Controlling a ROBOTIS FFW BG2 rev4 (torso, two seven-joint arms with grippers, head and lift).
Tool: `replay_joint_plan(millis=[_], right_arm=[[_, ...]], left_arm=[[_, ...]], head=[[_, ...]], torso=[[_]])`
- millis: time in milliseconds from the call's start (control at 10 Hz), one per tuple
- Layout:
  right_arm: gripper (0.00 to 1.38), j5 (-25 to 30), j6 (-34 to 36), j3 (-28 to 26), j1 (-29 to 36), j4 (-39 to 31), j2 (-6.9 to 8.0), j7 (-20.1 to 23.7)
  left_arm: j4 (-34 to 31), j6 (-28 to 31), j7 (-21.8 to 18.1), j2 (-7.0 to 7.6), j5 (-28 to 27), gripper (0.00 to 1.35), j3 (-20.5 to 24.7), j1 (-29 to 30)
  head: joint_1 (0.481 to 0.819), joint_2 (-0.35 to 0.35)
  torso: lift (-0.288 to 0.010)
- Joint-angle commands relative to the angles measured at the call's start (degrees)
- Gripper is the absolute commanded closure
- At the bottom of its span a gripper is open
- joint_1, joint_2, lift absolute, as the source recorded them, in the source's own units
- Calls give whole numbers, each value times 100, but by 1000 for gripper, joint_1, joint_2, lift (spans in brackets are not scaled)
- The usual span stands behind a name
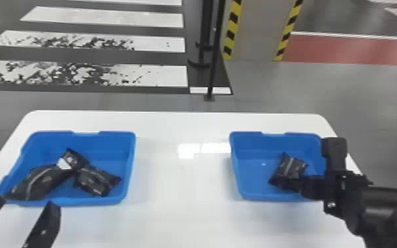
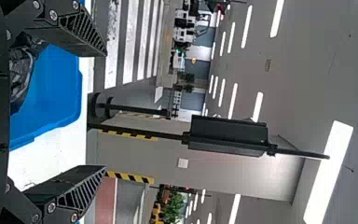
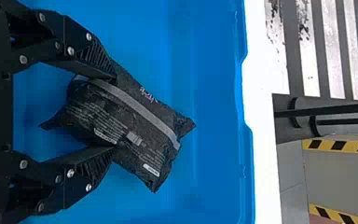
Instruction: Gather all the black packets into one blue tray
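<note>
In the head view, my left gripper (image 1: 26, 214) stands open at the near edge of the left blue tray (image 1: 128, 165), which holds several black packets (image 1: 95, 181). The left wrist view has the same gripper (image 2: 105, 112) with its fingers wide apart and a packet (image 2: 21, 74) beyond them. My right gripper (image 1: 295, 184) reaches into the right blue tray (image 1: 245, 178) at a black packet (image 1: 290, 166). Seen from the right wrist, this gripper (image 3: 114, 112) has one finger on each side of the packet (image 3: 140, 126), both closing on it near one end.
Both trays stand on a white table (image 1: 181, 184), with a wide stretch of tabletop between them. A thin black pole (image 1: 212, 66) stands on the floor behind the table, near a pillar (image 1: 257, 29) with striped edges.
</note>
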Motion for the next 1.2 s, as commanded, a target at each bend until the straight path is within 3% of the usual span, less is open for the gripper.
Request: replay_joint_plan(millis=[0, 100, 200, 500, 700, 900, 1100], right_arm=[[659, 152, 162, 0, -170, 228, 0, 11], [999, 164, 148, 0, -142, 214, 9, 20], [1231, 152, 78, 0, -85, 158, 18, 11], [1280, 152, -653, -34, 280, -391, 53, 11], [1280, 289, -1019, -34, 744, -1389, 27, 64], [1280, 324, -1764, 46, 1335, -2191, -17, 266], [1280, 415, -3058, 377, 1827, -2359, -35, 512]], left_arm=[[0, 28, 0, -15, 0, 176, -1, -21], [0, 28, 0, -15, 0, 176, -1, -21], [0, 28, 0, -15, 0, 176, -1, -21], [14, 56, 0, -15, 11, 176, -58, -35], [14, 113, 0, 26, 34, 176, -126, -77], [14, 253, -9, 185, 229, 176, -321, -176], [14, 366, -9, 343, 469, 176, -515, -302]], head=[[695, -109], [695, -116], [695, -119], [695, -118], [695, -121], [695, -122], [695, -102]], torso=[[-110], [-110], [-110], [-110], [-110], [-110], [-110]])
